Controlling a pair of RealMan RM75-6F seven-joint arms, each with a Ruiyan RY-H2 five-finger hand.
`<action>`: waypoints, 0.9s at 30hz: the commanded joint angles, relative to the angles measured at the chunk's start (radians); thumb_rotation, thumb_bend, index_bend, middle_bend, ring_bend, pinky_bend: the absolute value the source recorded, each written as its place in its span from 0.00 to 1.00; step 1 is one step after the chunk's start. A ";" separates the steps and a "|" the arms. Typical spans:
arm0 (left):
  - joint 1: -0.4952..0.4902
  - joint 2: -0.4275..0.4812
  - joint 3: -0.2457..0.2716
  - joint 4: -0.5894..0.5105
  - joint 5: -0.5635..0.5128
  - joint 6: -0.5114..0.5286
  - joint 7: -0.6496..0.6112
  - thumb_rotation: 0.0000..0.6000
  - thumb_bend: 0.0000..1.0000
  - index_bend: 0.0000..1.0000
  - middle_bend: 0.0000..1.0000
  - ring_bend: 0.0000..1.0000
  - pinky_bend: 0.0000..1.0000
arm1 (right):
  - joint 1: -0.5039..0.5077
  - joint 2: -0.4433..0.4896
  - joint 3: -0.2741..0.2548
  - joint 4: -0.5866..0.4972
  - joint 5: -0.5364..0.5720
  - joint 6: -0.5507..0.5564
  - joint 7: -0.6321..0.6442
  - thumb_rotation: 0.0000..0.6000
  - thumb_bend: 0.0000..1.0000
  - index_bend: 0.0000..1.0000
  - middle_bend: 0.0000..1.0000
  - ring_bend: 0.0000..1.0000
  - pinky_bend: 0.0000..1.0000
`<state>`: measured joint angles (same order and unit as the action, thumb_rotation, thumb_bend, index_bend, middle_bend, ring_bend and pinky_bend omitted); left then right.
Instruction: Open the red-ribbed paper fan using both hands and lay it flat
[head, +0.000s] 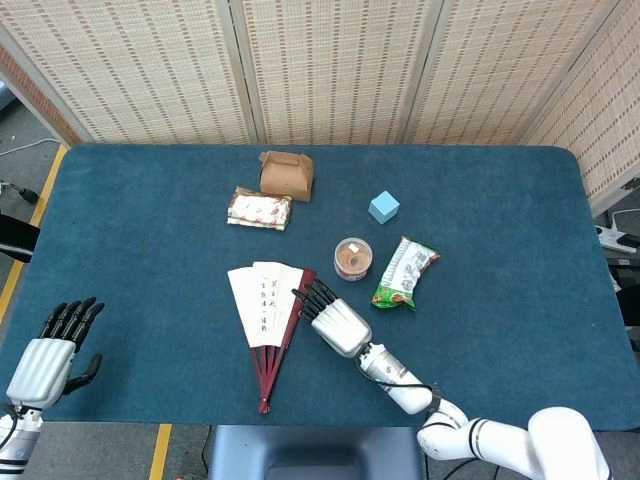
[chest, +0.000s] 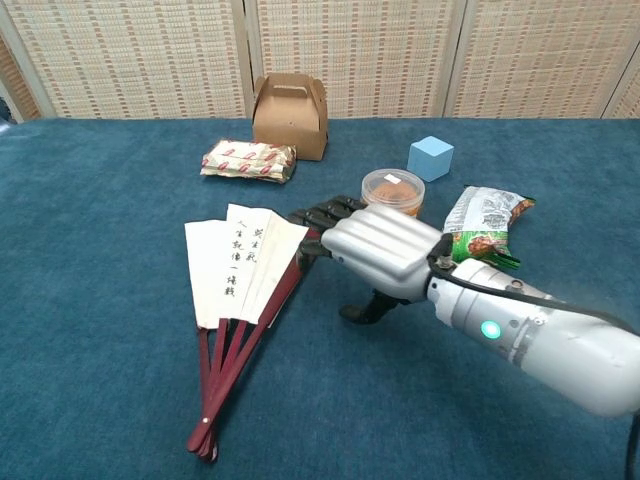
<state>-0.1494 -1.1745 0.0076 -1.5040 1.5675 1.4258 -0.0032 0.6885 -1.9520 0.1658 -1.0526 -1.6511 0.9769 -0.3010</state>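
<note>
The paper fan (head: 266, 300) (chest: 240, 266) lies partly spread on the blue table, white leaves with writing at the top and dark red ribs running down to a pivot at the near edge. My right hand (head: 334, 318) (chest: 375, 245) hovers palm down with fingers extended, its fingertips at the fan's right outer rib near the top. It holds nothing. Whether the fingertips touch the rib cannot be told. My left hand (head: 48, 350) hovers over the table's near left edge, fingers extended and empty, far from the fan; the chest view does not show it.
A brown carton (head: 286, 174) and a red-patterned packet (head: 259, 208) sit behind the fan. A round lidded tub (head: 352, 258), a green snack bag (head: 405, 271) and a light blue cube (head: 383, 207) lie to the right of the fan.
</note>
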 joint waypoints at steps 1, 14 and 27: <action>-0.001 -0.002 -0.003 0.002 -0.007 -0.003 0.003 1.00 0.44 0.00 0.00 0.00 0.05 | 0.045 -0.091 0.010 0.113 0.001 0.040 0.088 1.00 0.21 0.36 0.00 0.00 0.00; -0.008 -0.003 -0.012 0.009 -0.038 -0.028 0.009 1.00 0.44 0.00 0.00 0.00 0.05 | 0.133 -0.273 0.005 0.361 0.017 0.068 0.187 1.00 0.21 0.40 0.00 0.00 0.00; -0.005 0.017 -0.008 -0.011 -0.056 -0.042 0.023 1.00 0.44 0.00 0.00 0.00 0.05 | 0.173 -0.317 0.000 0.427 0.074 0.116 0.212 1.00 0.24 0.58 0.11 0.00 0.00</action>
<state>-0.1540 -1.1578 -0.0002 -1.5125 1.5104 1.3832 0.0175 0.8585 -2.2689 0.1676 -0.6254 -1.5807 1.0896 -0.0924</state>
